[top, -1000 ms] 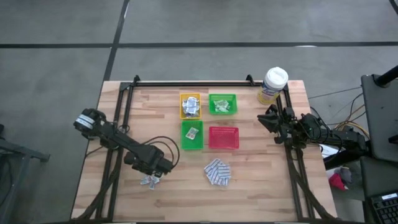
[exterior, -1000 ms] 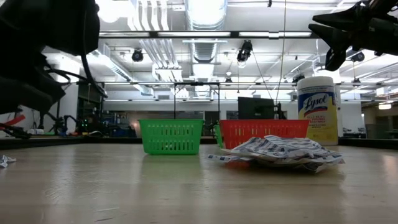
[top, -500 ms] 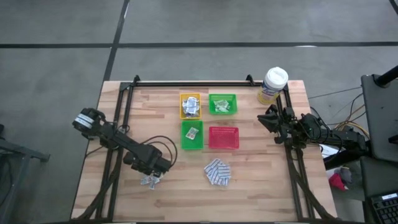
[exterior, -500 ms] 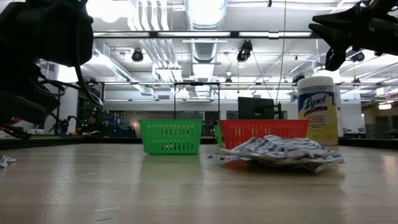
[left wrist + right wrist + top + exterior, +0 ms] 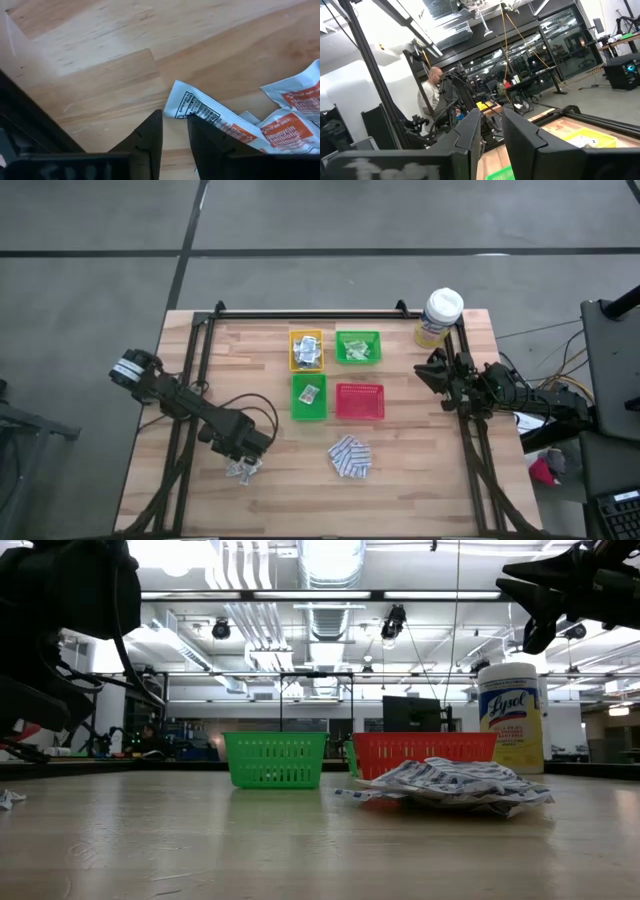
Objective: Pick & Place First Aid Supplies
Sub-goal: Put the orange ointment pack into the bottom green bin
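Hovering low at the lower left of the high view, the left gripper (image 5: 175,131) stands over a small cluster of white foil sachets with orange print (image 5: 241,469); its fingers sit narrowly parted, one sachet's corner just reaching the gap, nothing pinched. I'd call this the pick step; closing on that corner comes next. A bigger heap of blue-and-white patterned packets (image 5: 350,457) waits lower centre. The right gripper (image 5: 428,371) idles at right, fingers slightly apart, empty.

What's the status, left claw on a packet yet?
Left claw low over small packet cluster, nothing gripped. Right claw parked high by canister. Main pile untouched.
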### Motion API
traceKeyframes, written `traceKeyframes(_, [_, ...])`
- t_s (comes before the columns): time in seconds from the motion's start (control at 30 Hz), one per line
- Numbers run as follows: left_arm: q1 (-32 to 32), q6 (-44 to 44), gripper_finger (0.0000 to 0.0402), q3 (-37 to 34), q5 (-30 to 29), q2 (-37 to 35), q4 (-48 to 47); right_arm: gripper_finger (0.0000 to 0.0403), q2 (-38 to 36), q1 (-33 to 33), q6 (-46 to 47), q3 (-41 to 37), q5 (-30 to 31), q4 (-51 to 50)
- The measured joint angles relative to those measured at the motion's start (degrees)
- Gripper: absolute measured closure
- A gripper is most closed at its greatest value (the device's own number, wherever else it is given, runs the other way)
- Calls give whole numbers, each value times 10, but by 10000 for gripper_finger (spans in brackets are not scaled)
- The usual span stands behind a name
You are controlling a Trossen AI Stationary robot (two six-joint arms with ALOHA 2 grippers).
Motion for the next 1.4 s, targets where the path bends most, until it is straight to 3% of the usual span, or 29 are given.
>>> traceKeyframes(0.77, [0, -21, 396, -3, -4, 1, -5, 324, 0, 0, 0, 0, 0, 0])
traceKeyframes(1.23, [0, -31, 401, 2, -19, -7, -14, 327, 0, 0, 0, 0, 0, 0])
traceKeyframes(1.4, [-1, -51, 402, 7, -79, -34, -42, 321, 0, 0, 0, 0, 0, 0])
